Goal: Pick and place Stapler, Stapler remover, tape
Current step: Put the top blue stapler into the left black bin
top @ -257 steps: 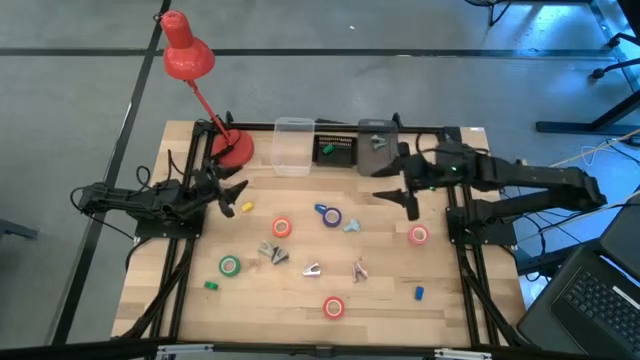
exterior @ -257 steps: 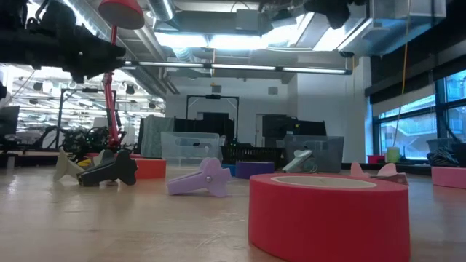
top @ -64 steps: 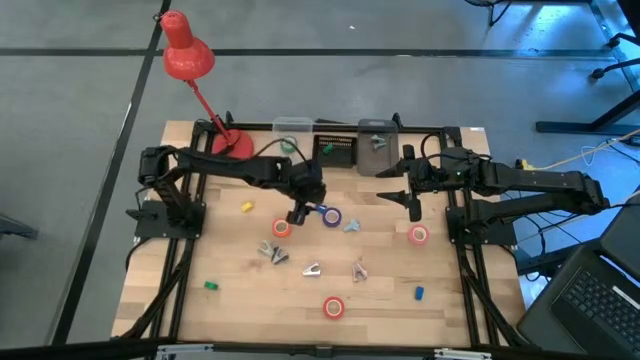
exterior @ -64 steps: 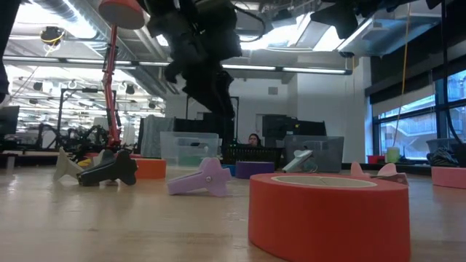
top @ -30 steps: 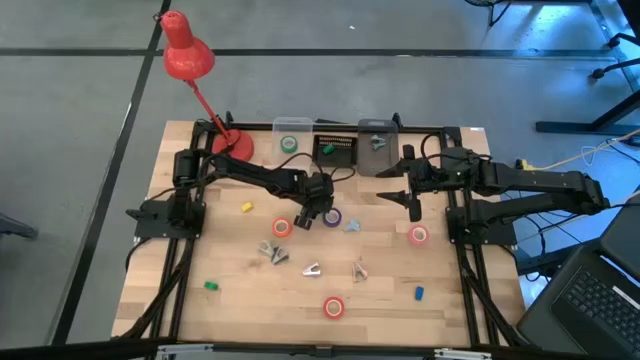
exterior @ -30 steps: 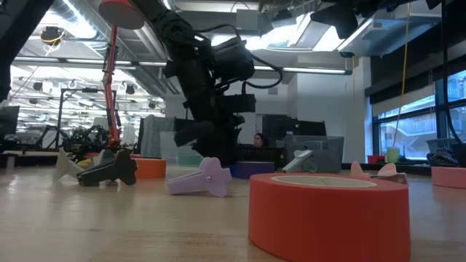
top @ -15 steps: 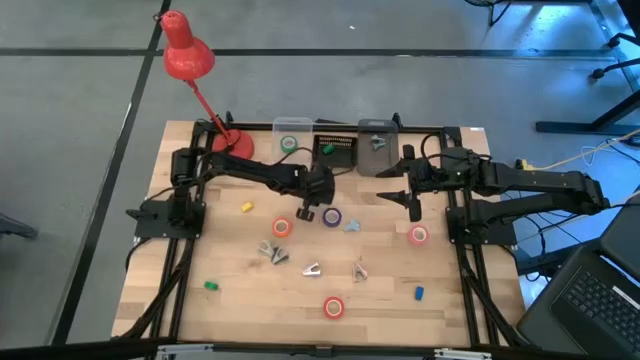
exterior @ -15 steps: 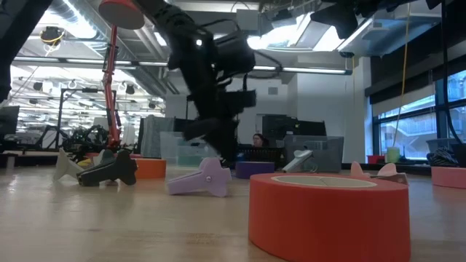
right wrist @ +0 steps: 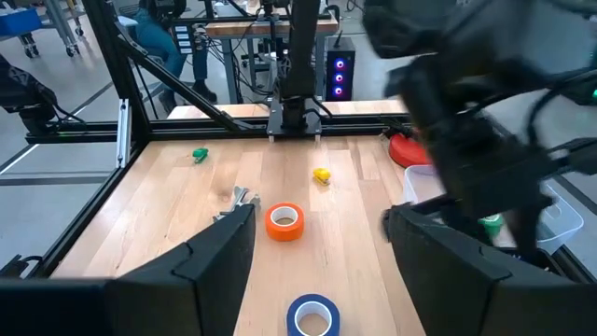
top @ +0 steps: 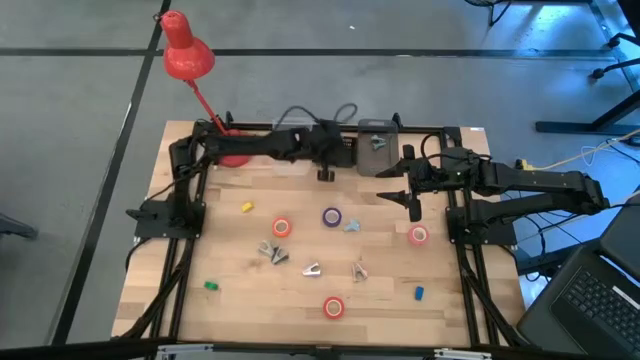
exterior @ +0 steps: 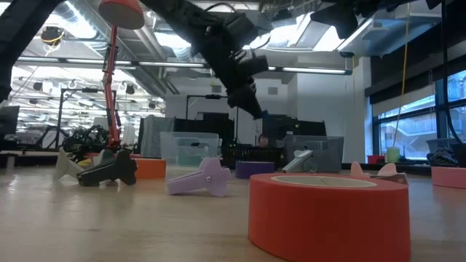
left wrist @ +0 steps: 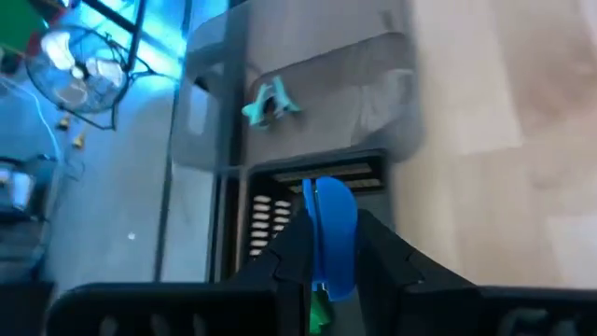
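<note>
Stapler first: your left gripper (top: 326,172) is clenched on a blue stapler. You can see it pinched between the 2 dark fingers (left wrist: 289,257) in the left wrist view. The gripper hangs in the air at the 12 o'clock edge of the table (top: 240,300), over the black bin (top: 342,148). Just beside that bin, toward 3 o'clock, is a grey bin (top: 376,160) with a teal stapler remover (left wrist: 269,103) in it.

Your right gripper (top: 412,205) waits above the table at about 2 o'clock. Its fingers are spread apart and hold nothing.

You can see 4 tape rolls lying flat on the wood. A purple-blue roll (top: 332,216) sits near the middle. A red-orange roll (top: 281,227) is close to it, toward 9 o'clock. A pink-red roll (top: 418,235) lies at 3 o'clock, near the right gripper. Another red-orange roll (top: 333,308) is at 6 o'clock, right up close in the low view.

3 grey stapler removers (top: 272,252) lie between the rolls, a bit toward 6 o'clock from the middle. A red lamp (top: 185,50) stands at the 11 o'clock corner.
</note>
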`<state>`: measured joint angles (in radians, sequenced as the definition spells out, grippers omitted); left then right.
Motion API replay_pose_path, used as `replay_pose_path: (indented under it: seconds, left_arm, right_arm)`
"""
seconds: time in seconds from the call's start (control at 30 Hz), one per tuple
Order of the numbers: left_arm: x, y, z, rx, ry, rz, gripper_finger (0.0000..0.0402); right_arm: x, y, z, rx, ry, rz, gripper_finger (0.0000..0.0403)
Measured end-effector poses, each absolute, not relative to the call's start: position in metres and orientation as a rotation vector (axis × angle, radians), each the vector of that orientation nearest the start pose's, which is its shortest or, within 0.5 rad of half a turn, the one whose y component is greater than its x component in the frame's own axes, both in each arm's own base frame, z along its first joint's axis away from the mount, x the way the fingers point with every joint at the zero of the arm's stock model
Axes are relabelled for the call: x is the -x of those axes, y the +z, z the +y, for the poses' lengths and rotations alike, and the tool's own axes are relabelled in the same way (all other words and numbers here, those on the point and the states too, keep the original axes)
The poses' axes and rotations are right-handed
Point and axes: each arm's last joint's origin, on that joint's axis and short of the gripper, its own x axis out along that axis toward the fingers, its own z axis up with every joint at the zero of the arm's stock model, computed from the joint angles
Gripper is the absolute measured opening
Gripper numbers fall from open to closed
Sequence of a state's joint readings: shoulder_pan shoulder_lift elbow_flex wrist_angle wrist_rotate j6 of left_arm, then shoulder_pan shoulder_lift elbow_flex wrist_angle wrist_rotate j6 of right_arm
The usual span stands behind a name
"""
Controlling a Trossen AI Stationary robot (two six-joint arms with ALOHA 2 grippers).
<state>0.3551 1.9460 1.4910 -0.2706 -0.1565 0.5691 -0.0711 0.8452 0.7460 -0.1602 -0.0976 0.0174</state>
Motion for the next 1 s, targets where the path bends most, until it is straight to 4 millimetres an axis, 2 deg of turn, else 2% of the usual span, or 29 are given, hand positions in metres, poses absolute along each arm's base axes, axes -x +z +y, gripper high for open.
replay_pose_path:
  seconds: [0.1, 0.27, 0.63, 0.77, 0.83, 1.0]
  left_arm:
    - [-0.403, 0.225, 0.176, -0.401, 0.280, 0.829, 0.0042]
    - [-0.398, 0.198, 0.199, -0.338, 0.244, 0.886, 0.0042]
    - [-0.395, 0.165, 0.222, -0.287, 0.212, 0.926, 0.0042]
    - [-0.396, 0.159, 0.223, -0.278, 0.214, 0.930, 0.0045]
    - [-0.397, 0.159, 0.223, -0.264, 0.225, 0.918, 0.0070]
    - [-0.399, 0.160, 0.223, -0.281, 0.226, 0.909, 0.0166]
  right_arm:
    - [-0.188, 0.312, -0.011, -0.039, 0.024, 0.259, 0.0249]
    - [-0.188, 0.312, -0.011, -0.040, 0.024, 0.259, 0.0249]
    - [-0.188, 0.312, -0.011, -0.039, 0.024, 0.259, 0.0249]
    - [-0.188, 0.312, -0.011, -0.039, 0.024, 0.259, 0.0249]
    - [-0.188, 0.312, -0.011, -0.039, 0.024, 0.259, 0.0249]
    - [-0.188, 0.312, -0.011, -0.040, 0.024, 0.259, 0.0249]
